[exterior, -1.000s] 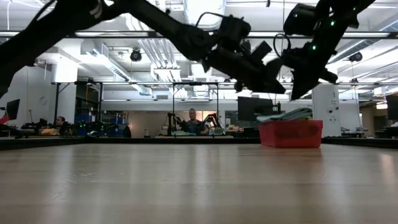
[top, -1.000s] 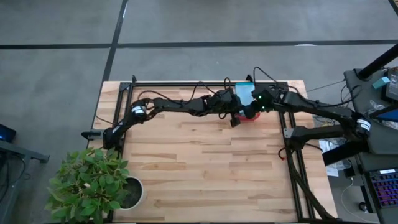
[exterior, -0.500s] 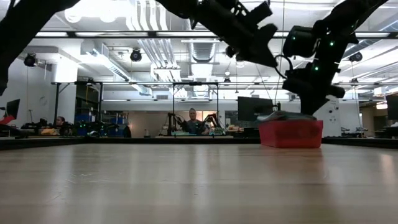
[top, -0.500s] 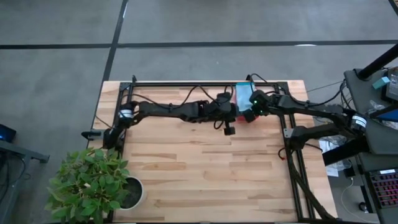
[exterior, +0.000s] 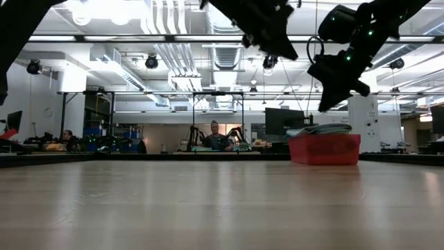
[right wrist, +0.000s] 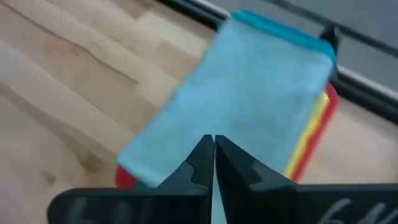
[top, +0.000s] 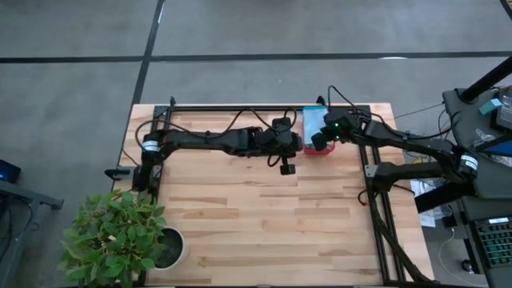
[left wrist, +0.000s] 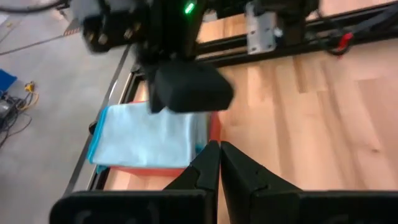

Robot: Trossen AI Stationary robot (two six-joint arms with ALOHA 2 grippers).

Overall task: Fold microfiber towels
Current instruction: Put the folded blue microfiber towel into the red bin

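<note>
Far left, near corner: potted plant, well clear of the work. Across the far half of the table: left arm stretched out, left gripper hanging above bare wood just left of the tray, fingers pressed together, holding nothing. Seen past those shut fingers: the tray with a light blue towel on top, ahead and a little off to one side, partly behind the other arm's dark wrist.

Right of that, at the far right edge of the table: red tray with the towels stacked folded in it, blue on top, a yellow edge peeking out beneath. Long axis of stack and tray running toward and away from the table's front. Right gripper directly over the stack, raised off it, fingers together and empty, top towel straight ahead of the tips.

Probably the turning point: right arm nearer, already above the pile; left beside it. To lift the blue towel, jaws need to part first, then drop straight down onto its near short edge.
</note>
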